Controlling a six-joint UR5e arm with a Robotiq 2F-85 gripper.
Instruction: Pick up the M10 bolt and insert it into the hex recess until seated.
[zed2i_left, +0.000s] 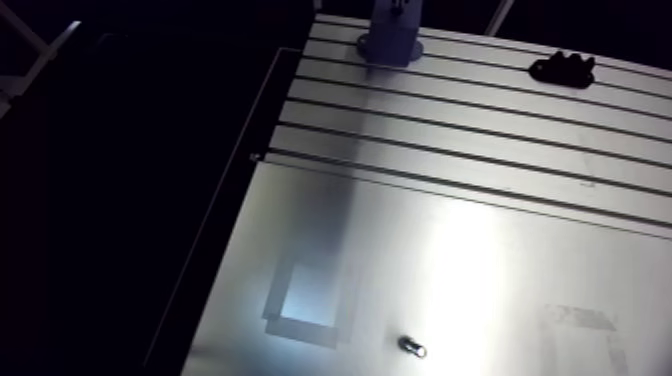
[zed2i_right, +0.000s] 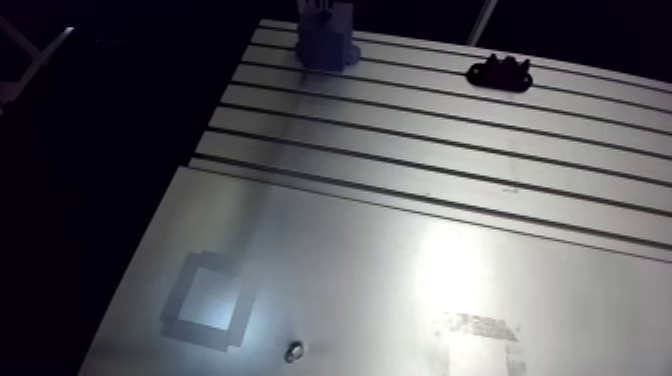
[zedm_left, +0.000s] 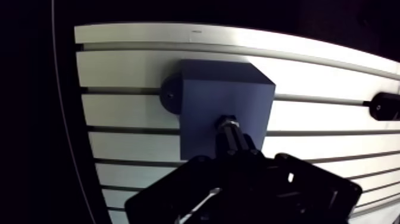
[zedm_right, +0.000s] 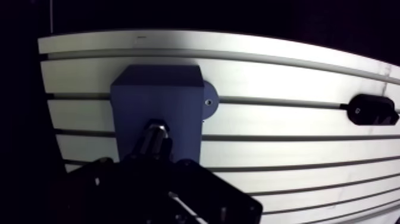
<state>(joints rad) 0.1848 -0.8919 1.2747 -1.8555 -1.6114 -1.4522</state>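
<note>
While jaws clamp it, the bolt (zedm_left: 229, 127) meets the block (zedm_left: 202, 95) — end-on.

Your gripper (zedm_left: 233, 158) is clamped on the M10 bolt (zedm_left: 228, 126). The shank sits between the two fingers, and the bolt sticks out straight ahead of the fingertips, in line with the gripper axis. In the wrist view the fingers and gripper body are dark and in shadow, so pad contact can't be read. The arm view only catches a sliver of your wrist at its top edge.
</note>
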